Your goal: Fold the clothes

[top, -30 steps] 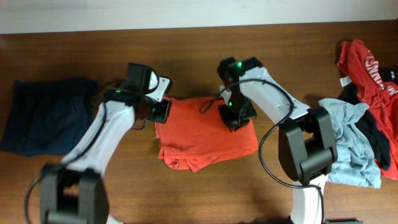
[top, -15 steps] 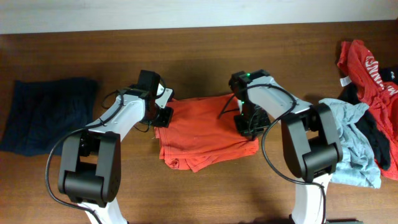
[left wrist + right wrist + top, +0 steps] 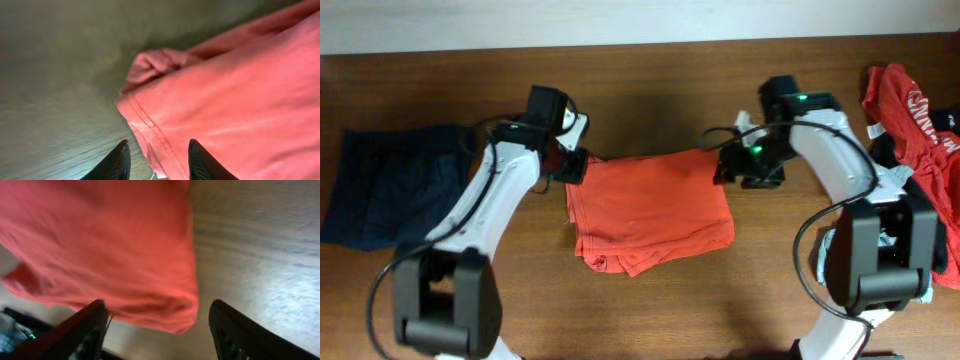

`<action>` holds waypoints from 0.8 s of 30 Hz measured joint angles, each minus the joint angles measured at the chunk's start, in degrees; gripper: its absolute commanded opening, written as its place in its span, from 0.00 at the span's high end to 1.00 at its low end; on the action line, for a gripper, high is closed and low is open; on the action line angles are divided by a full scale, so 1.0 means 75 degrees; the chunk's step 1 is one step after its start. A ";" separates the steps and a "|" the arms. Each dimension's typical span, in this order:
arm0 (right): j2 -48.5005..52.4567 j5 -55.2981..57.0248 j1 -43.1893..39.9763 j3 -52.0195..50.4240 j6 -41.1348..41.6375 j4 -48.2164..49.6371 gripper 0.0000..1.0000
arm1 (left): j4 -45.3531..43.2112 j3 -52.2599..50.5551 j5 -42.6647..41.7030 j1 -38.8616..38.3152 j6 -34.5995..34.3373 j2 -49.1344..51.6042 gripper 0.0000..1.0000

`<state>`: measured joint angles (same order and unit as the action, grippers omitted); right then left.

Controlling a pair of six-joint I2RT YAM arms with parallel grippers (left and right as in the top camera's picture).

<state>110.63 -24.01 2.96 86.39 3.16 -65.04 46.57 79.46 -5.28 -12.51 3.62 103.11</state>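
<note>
Since a second earlier, my right gripper (image 3: 732,165) had moved off the orange T-shirt (image 3: 650,205) to its upper right corner, jaws wide and empty. I saw the left gripper (image 3: 575,168) at the upper left corner, parted, gripping nothing. The shirt lay folded, central on the table (image 3: 650,80).

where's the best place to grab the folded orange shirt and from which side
Probably its two far corners, each from its outer side, low along the table. The orange shirt lies flat in layers; its far left corner bunches up, offering an edge. The open left gripper and right gripper sit beside those corners.
</note>
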 measured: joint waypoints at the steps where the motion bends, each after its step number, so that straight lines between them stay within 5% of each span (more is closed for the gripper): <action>1: 0.0000 -0.0090 -0.0111 0.0000 -0.0064 0.0020 0.27 | 0.0009 0.0020 0.0003 0.0000 0.0000 -0.0128 0.58; 24: 0.1099 -0.1309 -0.0219 -0.1014 -0.0901 0.1309 0.25 | 0.0399 0.0038 0.0029 0.0000 -0.0023 -0.1250 0.55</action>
<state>118.87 -33.82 1.32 78.78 -3.60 -55.22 49.56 79.75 -5.06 -12.51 3.44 93.73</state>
